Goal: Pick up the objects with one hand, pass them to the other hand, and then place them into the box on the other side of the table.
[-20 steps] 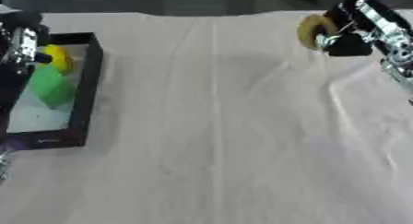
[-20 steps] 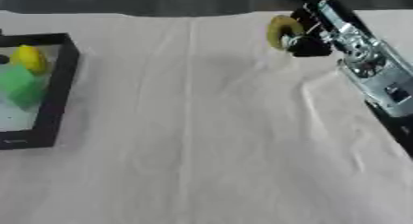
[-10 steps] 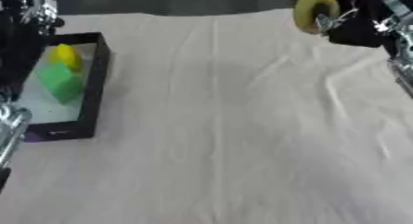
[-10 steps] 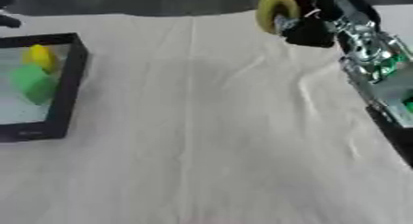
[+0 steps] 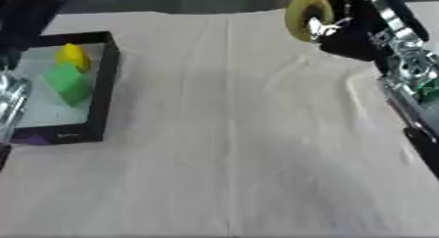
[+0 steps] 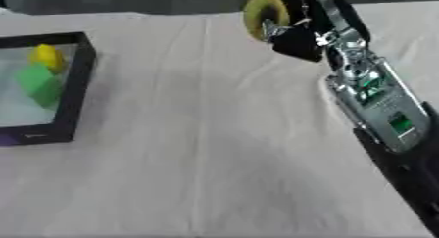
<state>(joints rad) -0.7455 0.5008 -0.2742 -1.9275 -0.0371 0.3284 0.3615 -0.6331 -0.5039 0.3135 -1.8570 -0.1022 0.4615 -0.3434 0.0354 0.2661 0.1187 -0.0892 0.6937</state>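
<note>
My right hand (image 6: 300, 36) is raised over the far right of the table, its fingers curled round a yellow ring-shaped object (image 6: 260, 14) that it holds on edge. A black-walled box (image 5: 101, 85) lies at the left side of the table, holding a yellow piece (image 5: 72, 56) and a green block (image 5: 68, 83). Part of my left arm (image 5: 10, 105) shows at the left edge beside the box; the hand itself is partly in sight at the upper left.
A cream cloth (image 5: 231, 144) with creases covers the table. My right forearm (image 6: 377, 109) slants across the right side from the lower corner.
My right hand has carried the yellow ring leftward and up. The whole picture has shifted, so the camera has moved too. The left hand above the box has risen but is still partly in view.
</note>
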